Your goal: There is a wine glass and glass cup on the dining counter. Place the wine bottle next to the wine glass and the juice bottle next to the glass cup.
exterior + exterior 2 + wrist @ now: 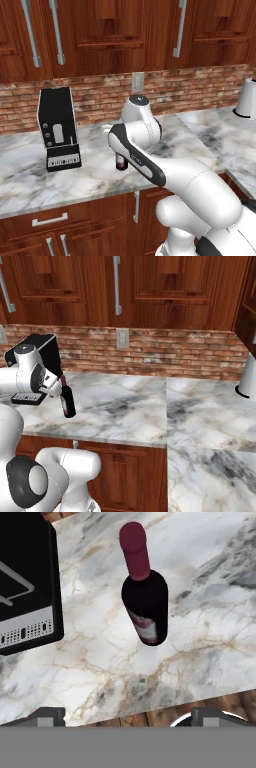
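The wine bottle (pixel 145 597) is standing upright on the marble wall counter (pixel 130 406), close to its front edge, with a black coffee machine (pixel 59 129) standing apart from it on the same surface. In the hand view the bottle is lying directly ahead of the jaws, centred between them and well clear of both tips. Its dark-red neck is pointing toward the camera and its labelled body is receding below, so the long axis is running nearly along the line of approach.

The gripper (pixel 128 714) is hovering short of the bottle. Its fingertips (pixel 47 714) are sitting wide apart at the bottom corners of the hand view, so the jaws are standing spread with nothing between them. In the right base view the bottle (pixel 67 399) is standing just beside the wrist, slightly forward of it.

Judgement: the step in hand is the approach to the wine bottle. The coming move is turning on one relation: the neck is sitting well ahead of the spread jaws, so a forward shift is needed before a descent along the bottle's axis can bring the tips down either side of the neck.
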